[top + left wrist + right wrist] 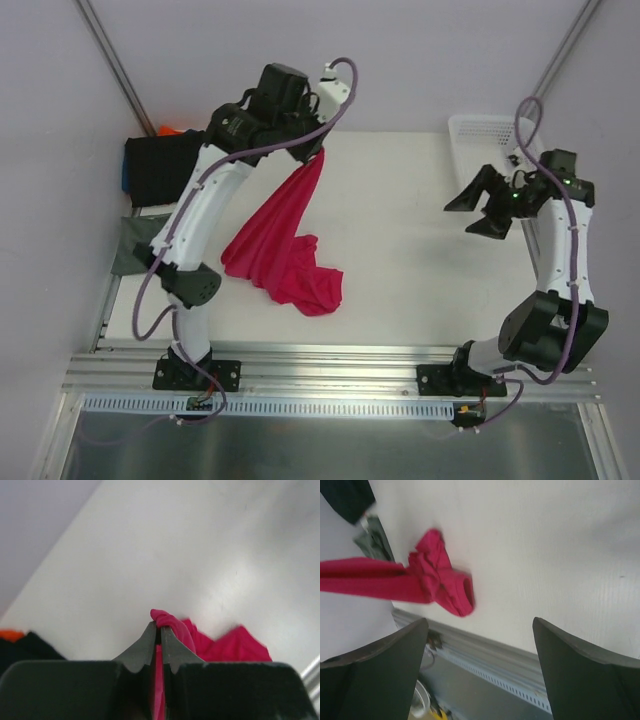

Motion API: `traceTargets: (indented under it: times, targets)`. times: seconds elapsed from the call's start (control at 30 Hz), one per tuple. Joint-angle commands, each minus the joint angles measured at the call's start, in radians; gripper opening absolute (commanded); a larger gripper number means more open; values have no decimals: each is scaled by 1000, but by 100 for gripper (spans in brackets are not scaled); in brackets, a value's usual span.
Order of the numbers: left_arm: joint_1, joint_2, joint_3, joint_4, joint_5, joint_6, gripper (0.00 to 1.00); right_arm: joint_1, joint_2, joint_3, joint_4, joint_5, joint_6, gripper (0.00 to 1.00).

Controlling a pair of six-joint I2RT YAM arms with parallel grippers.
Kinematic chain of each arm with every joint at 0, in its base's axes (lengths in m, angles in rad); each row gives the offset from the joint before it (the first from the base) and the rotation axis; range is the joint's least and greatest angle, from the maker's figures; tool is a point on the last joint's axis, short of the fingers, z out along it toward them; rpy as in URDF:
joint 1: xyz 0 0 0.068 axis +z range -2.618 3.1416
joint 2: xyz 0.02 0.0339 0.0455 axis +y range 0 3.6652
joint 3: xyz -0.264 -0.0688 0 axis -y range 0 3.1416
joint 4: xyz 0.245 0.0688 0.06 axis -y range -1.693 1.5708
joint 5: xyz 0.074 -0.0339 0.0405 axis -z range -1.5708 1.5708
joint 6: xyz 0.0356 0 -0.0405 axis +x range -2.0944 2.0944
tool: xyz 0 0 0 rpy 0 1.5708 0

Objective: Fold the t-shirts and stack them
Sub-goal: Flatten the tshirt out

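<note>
The crimson-pink t-shirt [285, 240] hangs from my left gripper [318, 150], its lower part bunched on the white table. In the left wrist view my left gripper [160, 626] is shut on a fold of the pink shirt [172, 622]. The right wrist view shows the shirt [432, 577] stretched to the left. My right gripper [480, 205] is open and empty above the table's right side. Folded black [160, 165], blue [125, 172], orange [170, 130] and grey-green [130, 250] shirts lie at the left edge.
A white mesh basket [480, 140] stands at the back right corner. A metal rail [330, 360] runs along the table's near edge. Grey walls enclose the back and sides.
</note>
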Motion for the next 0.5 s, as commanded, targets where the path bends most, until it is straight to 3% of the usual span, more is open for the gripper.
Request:
traceTargets:
  times: [0.0,0.07,0.23,0.37,0.47]
  targets:
    - [-87,221,260,65,-7,25,0,-137,-27,68,75,-70,102,91]
    - [-152,248,311,137,-27,103,0,-238,-29,94,77,-95,130,92]
    - [-367,133,166,315,-40,181,0,-398,-54,138,112,-169,191,93]
    - [-395,35,170,349,20,66,0,-429,-77,115,175,-202,251,94]
    - [-396,-90,126,374,10,73,0,-431,-90,79,197,-202,279,93]
